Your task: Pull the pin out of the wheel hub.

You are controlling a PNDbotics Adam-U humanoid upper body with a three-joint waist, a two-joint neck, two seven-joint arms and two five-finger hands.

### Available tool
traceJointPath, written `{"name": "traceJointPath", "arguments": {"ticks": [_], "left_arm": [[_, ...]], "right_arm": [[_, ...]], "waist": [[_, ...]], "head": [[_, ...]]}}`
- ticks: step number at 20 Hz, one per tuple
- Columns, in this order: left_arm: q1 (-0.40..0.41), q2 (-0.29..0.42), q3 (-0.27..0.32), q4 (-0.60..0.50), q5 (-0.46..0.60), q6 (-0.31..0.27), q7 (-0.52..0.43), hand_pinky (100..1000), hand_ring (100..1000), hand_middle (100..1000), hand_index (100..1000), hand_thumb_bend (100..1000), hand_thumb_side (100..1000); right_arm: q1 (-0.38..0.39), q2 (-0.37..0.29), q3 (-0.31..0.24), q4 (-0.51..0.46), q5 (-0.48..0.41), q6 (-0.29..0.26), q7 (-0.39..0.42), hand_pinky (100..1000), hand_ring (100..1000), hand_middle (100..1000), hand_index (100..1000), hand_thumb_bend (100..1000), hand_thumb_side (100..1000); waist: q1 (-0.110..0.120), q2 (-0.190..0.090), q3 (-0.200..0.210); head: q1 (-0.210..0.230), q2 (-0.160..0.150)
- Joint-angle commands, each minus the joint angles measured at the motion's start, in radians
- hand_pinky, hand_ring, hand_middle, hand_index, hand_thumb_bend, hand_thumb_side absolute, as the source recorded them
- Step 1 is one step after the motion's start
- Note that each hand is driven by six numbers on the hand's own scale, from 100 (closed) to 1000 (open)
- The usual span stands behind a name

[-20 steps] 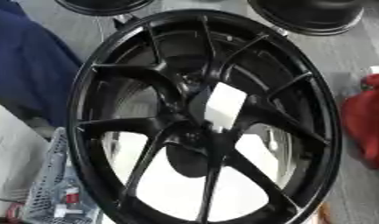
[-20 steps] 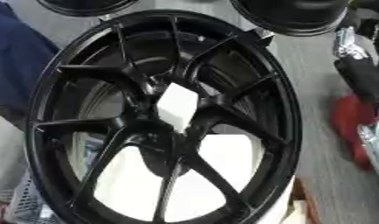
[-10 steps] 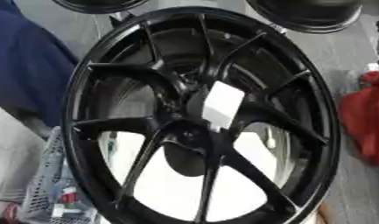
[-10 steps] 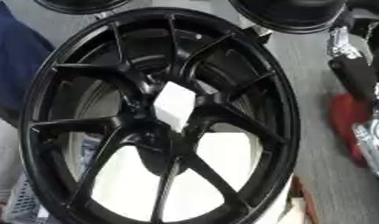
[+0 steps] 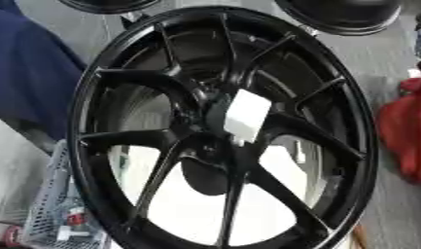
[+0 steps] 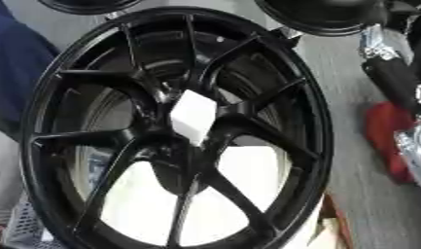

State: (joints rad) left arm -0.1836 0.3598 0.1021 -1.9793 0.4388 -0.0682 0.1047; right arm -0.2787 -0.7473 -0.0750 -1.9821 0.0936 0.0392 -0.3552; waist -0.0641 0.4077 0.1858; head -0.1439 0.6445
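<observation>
A big black wheel [image 5: 222, 131] fills almost the whole scene, standing tilted with its spoked face turned toward us. The spokes run out from the hub [image 5: 215, 127] to a glossy dark rim, and a white object under the wheel shows through the lower gaps between them. Right on the hub sits a small white block-like piece [image 5: 247, 115], slanted, its lower edge near the centre of the wheel. Whether this is the pin or something covering it, I cannot tell; no separate pin can be made out.

Neither of the robot's hands is anywhere to be seen from here, so I cannot say whether they are open or closed on anything. In the right eye view a dark arm with silver joints [image 6: 392, 63] comes down along the right edge, just beside the wheel's rim, but it is cut off at the frame before any hand shows.

Behind the wheel, at the top, parts of two more dark wheels [image 5: 349, 14] peek in. To the left lies dark blue cloth [image 5: 30, 82]. A red object [image 5: 405, 136] sits to the right of the rim. At the lower left there is a grey mesh basket [image 5: 52, 204] with small things inside, partly tucked behind the wheel's edge.
</observation>
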Motion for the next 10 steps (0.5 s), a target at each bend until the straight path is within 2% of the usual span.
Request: {"name": "traceJointPath", "arguments": {"ticks": [1, 7, 9, 10], "left_arm": [[0.003, 0.011, 0.003, -0.021, -0.005, 0.002, -0.001, 969, 522, 645, 808, 211, 933], [0.011, 0.015, 0.005, -0.021, -0.003, 0.005, 0.003, 969, 522, 645, 808, 213, 931], [0.014, 0.015, 0.005, -0.021, -0.002, 0.007, 0.004, 969, 522, 644, 808, 214, 929], [0.014, 0.015, 0.005, -0.021, -0.002, 0.007, 0.005, 968, 522, 644, 808, 215, 928]], "right_arm": [[-0.026, -0.101, 0.002, -0.018, 0.017, 0.001, 0.050, 815, 729, 801, 892, 100, 483], [-0.085, -0.215, 0.010, -0.018, -0.003, 0.000, 0.135, 819, 743, 800, 885, 100, 453], [-0.102, -0.252, 0.018, -0.018, -0.005, 0.009, 0.173, 824, 752, 807, 884, 100, 413], [-0.112, -0.271, 0.023, -0.018, -0.005, 0.011, 0.197, 828, 760, 810, 883, 100, 337]], "waist": [[0.003, -0.031, -0.003], [-0.002, -0.044, -0.008], [-0.002, -0.050, -0.010], [-0.002, -0.052, -0.010]], "head": [[0.000, 0.009], [0.001, 0.016], [0.003, 0.017], [0.004, 0.018]]}}
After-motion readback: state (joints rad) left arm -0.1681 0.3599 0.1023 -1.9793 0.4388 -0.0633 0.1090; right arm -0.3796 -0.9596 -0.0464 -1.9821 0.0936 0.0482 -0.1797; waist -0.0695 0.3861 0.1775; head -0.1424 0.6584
